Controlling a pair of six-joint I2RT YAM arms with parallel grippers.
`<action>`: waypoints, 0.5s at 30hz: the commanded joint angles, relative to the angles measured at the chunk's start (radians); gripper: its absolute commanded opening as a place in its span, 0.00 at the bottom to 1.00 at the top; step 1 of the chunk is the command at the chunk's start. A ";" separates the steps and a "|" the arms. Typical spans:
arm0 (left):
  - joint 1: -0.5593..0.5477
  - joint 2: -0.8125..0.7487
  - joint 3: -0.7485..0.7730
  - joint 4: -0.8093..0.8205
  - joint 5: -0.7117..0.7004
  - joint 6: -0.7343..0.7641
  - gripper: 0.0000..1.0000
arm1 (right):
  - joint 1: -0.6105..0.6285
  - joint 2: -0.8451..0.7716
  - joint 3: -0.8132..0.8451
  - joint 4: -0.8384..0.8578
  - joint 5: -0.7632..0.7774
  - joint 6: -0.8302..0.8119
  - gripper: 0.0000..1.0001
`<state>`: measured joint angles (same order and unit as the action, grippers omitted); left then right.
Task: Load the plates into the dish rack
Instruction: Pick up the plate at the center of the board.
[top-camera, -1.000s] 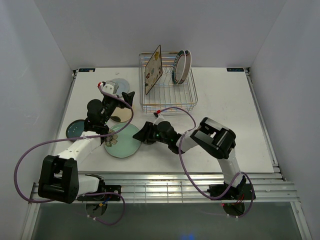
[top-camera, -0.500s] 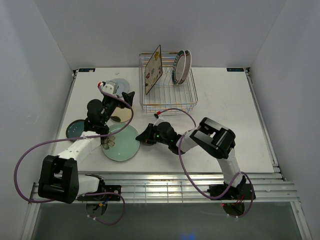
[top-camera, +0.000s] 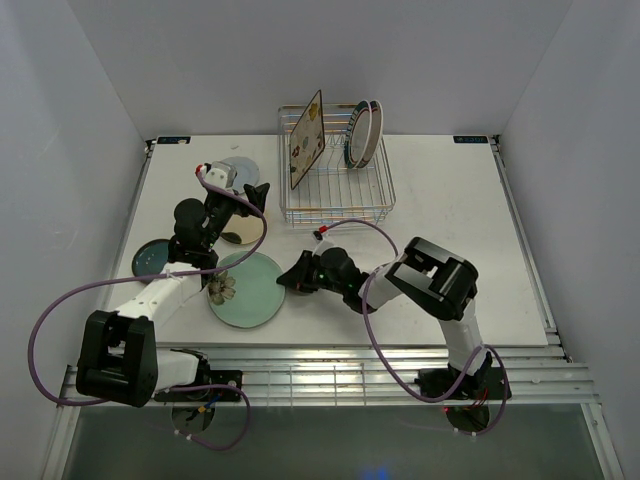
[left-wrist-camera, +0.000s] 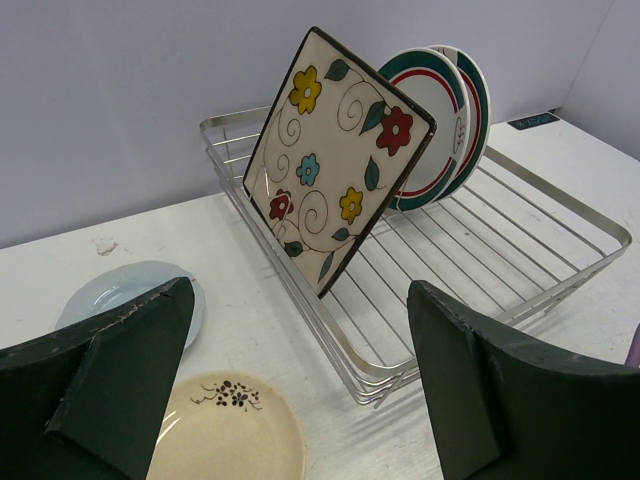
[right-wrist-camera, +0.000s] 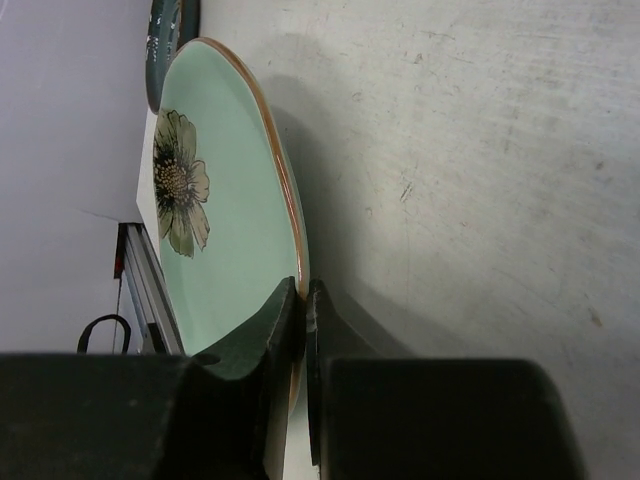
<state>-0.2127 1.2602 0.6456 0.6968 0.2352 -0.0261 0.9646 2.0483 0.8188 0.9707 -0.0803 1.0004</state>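
1. The right gripper (right-wrist-camera: 303, 305) was clamped on the orange-edged rim of the pale green plate (right-wrist-camera: 220, 200), a finger on each face.
2. That plate, painted with a pale flower, lay on the table near the arms, its right edge in the grip. The dark teal plate (top-camera: 152, 257) lay just to its left.
3. The left gripper (left-wrist-camera: 300, 290) hung with its jaws wide apart, holding nothing, near the cream plate (left-wrist-camera: 225, 440) and the blue-grey plate (left-wrist-camera: 125, 295).
4. In the dish rack (left-wrist-camera: 560, 250), at the back of the table, the square floral plate (left-wrist-camera: 335, 160) stood leaning on edge. Two white plates with teal-red rims (left-wrist-camera: 450, 110) stood together beside it.
5. Small dark labels (top-camera: 472, 140) sat at the table's back corners, their writing too small to read.
6. The white table (right-wrist-camera: 480, 150) was scuffed and speckled, and plain white walls (top-camera: 300, 60) closed it in on three sides.
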 joint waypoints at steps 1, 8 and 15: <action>-0.005 -0.035 -0.008 0.015 0.000 -0.005 0.98 | 0.005 -0.082 -0.026 0.053 0.030 -0.060 0.08; -0.005 -0.030 -0.006 0.015 0.003 -0.005 0.98 | 0.005 -0.135 -0.058 0.045 0.053 -0.085 0.08; -0.005 -0.028 -0.006 0.015 0.004 -0.005 0.98 | 0.003 -0.166 -0.061 0.031 0.044 -0.089 0.08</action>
<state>-0.2127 1.2602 0.6456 0.6968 0.2356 -0.0261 0.9646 1.9491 0.7547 0.9218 -0.0471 0.9321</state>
